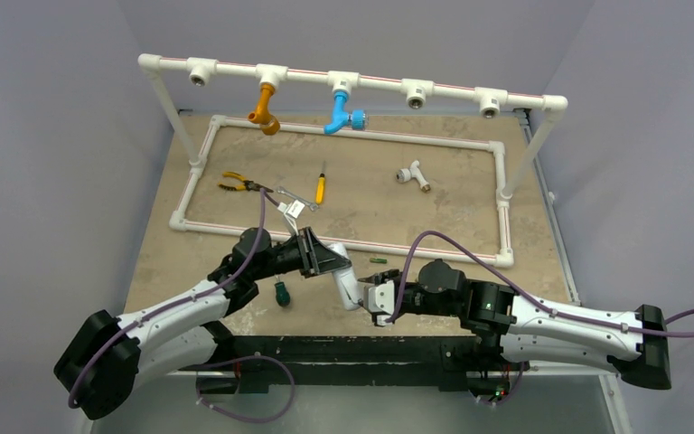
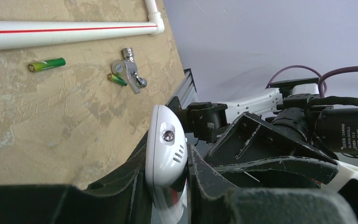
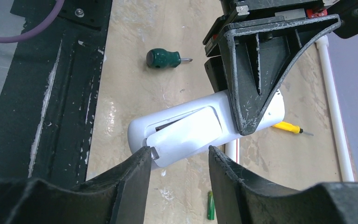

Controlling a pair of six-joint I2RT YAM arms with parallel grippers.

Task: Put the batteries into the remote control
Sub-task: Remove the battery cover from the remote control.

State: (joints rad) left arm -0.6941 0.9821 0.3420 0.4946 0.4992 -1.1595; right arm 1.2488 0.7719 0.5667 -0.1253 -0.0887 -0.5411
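1. White plastic remote (image 3: 196, 106) hangs above the counter (image 3: 135, 88). The left pincer (image 2: 167, 179) has it clamped near its far end, jaws closed tight on its sides.
2. Its long axis runs from that grip down toward the right pincer (image 3: 179, 156). The back faces the right wrist camera, and the near end reaches just between the right fingertips.
3. The right pincer stands partway open and holds nothing I can make out. One fingertip (image 3: 144, 156) sits at the corner of the cover (image 3: 186, 135), which is ajar with a dark slit along its upper edge and is not yet off.
4. Two batteries (image 2: 46, 64) lie loose on the counter, near each other by a metal fitting (image 2: 129, 70). The right wrist view shows one low in the gap between the right fingers, on the counter below the remote.
5. That one's long axis lies crosswise to the line on which the right jaws close. They could probably close across its girth with little turning.
6. The right arm is nearer and free, so the pick looks like its job once the cover is clear.
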